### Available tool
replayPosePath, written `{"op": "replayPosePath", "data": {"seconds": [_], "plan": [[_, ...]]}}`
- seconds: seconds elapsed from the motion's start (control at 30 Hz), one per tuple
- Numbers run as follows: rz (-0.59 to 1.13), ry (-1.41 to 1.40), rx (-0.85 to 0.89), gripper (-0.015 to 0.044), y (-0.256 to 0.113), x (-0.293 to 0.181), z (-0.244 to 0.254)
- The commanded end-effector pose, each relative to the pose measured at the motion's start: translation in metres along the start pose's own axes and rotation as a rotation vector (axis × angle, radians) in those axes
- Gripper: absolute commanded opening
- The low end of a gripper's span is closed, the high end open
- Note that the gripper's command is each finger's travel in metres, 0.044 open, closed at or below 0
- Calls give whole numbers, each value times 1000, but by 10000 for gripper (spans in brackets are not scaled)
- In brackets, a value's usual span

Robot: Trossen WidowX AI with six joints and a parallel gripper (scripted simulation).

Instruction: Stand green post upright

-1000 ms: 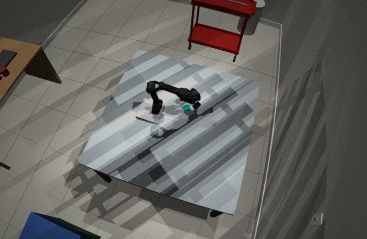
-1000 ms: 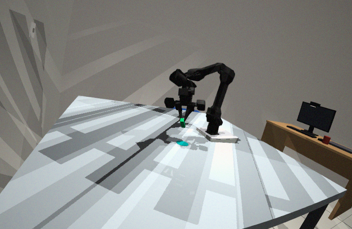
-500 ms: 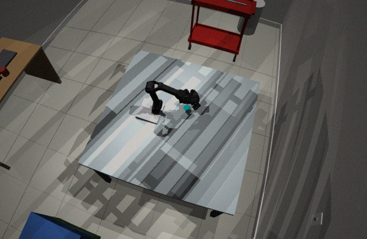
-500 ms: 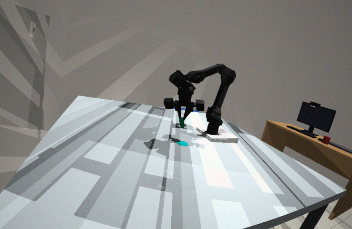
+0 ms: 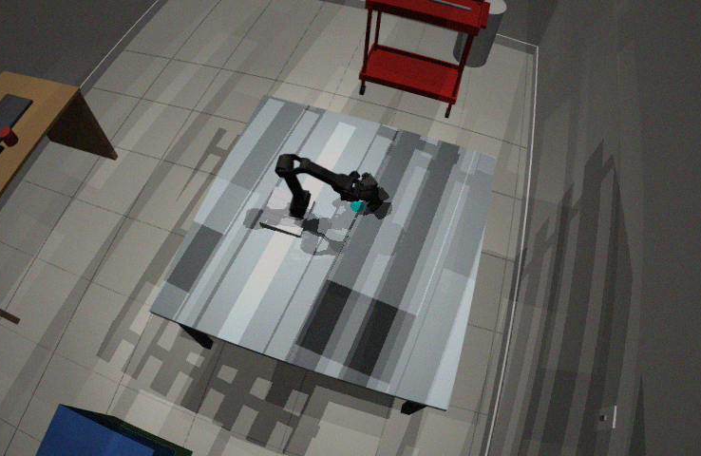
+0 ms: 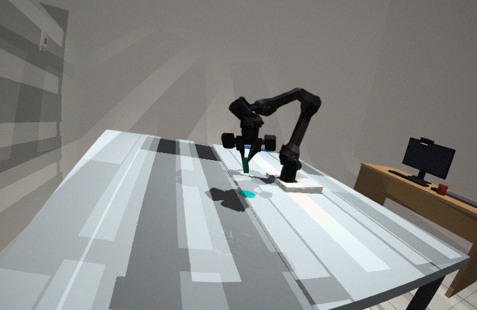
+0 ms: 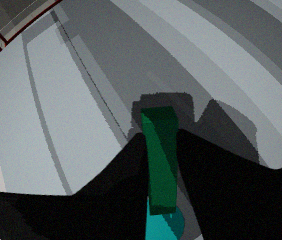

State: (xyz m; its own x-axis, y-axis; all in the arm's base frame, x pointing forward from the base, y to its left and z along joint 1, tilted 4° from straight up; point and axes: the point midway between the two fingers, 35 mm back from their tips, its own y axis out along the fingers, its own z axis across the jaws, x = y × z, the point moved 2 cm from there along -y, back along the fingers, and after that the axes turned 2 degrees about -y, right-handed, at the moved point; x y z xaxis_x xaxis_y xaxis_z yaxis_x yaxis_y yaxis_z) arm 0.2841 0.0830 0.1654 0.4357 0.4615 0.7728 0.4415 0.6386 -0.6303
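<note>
The green post is held between the fingertips of my gripper, which is shut on it. In the exterior view the post hangs nearly upright, slightly tilted, with its lower end above the table. The cyan circle lies flat on the table. It shows below the post in the exterior view and partly behind the post's near end and the fingers in the wrist view. In the top view the arm hides the post and fingertips, close beside the circle.
The arm's pale base plate stands on the table near the circle. Dark shadows and stripes cross the table top. A red cart and a wooden desk stand off the table.
</note>
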Motion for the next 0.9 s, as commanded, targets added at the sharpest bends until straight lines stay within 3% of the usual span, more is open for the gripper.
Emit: {"op": "replayPosePath", "data": {"seconds": [0.0,0.87], "plan": [[-24,6,8,23,0,-3,1],[-191,-19,18,23,-9,-8,-1]]}}
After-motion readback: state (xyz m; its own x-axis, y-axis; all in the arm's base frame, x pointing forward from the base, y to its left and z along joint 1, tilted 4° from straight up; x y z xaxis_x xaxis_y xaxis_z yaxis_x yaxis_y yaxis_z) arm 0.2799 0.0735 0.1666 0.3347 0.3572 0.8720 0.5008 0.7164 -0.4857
